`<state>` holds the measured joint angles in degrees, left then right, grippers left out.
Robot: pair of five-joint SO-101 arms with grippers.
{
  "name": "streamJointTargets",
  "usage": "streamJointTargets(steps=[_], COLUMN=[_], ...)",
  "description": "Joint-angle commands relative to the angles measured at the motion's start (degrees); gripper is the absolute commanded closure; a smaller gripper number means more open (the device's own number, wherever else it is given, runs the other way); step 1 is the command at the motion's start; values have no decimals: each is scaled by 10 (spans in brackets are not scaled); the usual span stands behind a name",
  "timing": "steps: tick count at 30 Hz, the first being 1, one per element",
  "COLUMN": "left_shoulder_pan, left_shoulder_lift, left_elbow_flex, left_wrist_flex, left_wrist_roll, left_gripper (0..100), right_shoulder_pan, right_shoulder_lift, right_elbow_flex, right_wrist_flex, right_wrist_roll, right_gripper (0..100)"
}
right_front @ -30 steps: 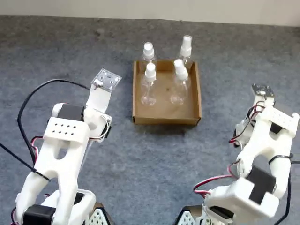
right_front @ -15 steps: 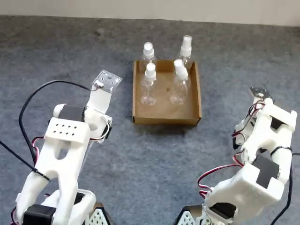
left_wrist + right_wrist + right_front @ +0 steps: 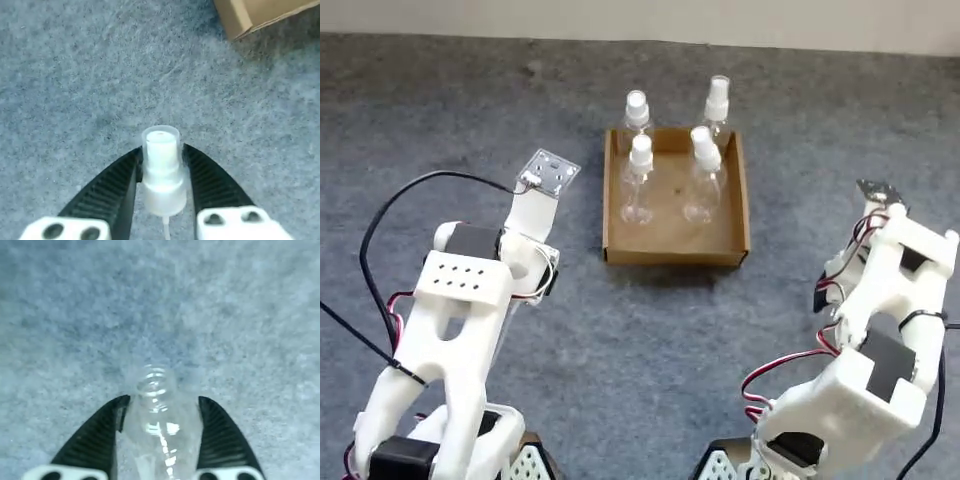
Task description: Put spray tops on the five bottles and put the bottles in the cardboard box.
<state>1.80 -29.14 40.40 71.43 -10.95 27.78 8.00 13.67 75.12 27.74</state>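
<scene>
A grey carpeted table (image 3: 620, 330) is seen from above, with a shallow cardboard box (image 3: 675, 255) placed near its middle. Two clear bottles are stood upright inside the box, side by side, each fitted with a white sprayer: the first boxed bottle (image 3: 638, 185) and the second boxed bottle (image 3: 703, 180). Two further capped bottles, the first rear bottle (image 3: 637, 110) and the second rear bottle (image 3: 717, 100), are stood upright at the box's far wall; whether they are inside or just beyond it cannot be told.

The left arm (image 3: 460, 300) is held over the table on the box's left side, the right arm (image 3: 880, 300) well off to its right.

In the left wrist view, the left gripper (image 3: 161, 152) is closed around a loose white spray top (image 3: 161, 172), gripped between both black fingers above bare carpet, with a corner of the box visible farther off.

In the right wrist view, the right gripper (image 3: 160, 402) is closing around an uncapped bottle (image 3: 157, 415), whose open neck is pointed away from the camera, over the carpet
</scene>
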Motion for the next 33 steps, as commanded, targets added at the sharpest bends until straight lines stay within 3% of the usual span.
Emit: streamJointTargets(steps=[1, 7, 13, 19, 24, 29, 33], left_shoulder_pan=[8, 10, 7, 7, 7, -11, -42], left_shoulder_lift=[-19, -19, -24, -138, -286, -448, -568], left_elbow_flex=[-19, -91, -174, -211, -173, -75, 29], left_wrist_flex=[-5, -3, -3, -12, -70, -141, -211], left_wrist_roll=[7, 45, 86, 148, 228, 272, 370], left_gripper=[998, 998, 998, 998, 998, 998, 998], right_shoulder_pan=[-15, -102, -242, -444, -589, -672, -715], right_shoulder_lift=[-78, -225, -410, -580, -619, -623, -624], right_elbow_flex=[-80, -116, -10, 159, 272, 361, 431], right_wrist_flex=[58, 117, 92, -37, -160, -268, -376], right_wrist_roll=[-3, -4, -10, -94, -149, -149, -149], right_gripper=[988, 993, 993, 993, 993, 993, 993])
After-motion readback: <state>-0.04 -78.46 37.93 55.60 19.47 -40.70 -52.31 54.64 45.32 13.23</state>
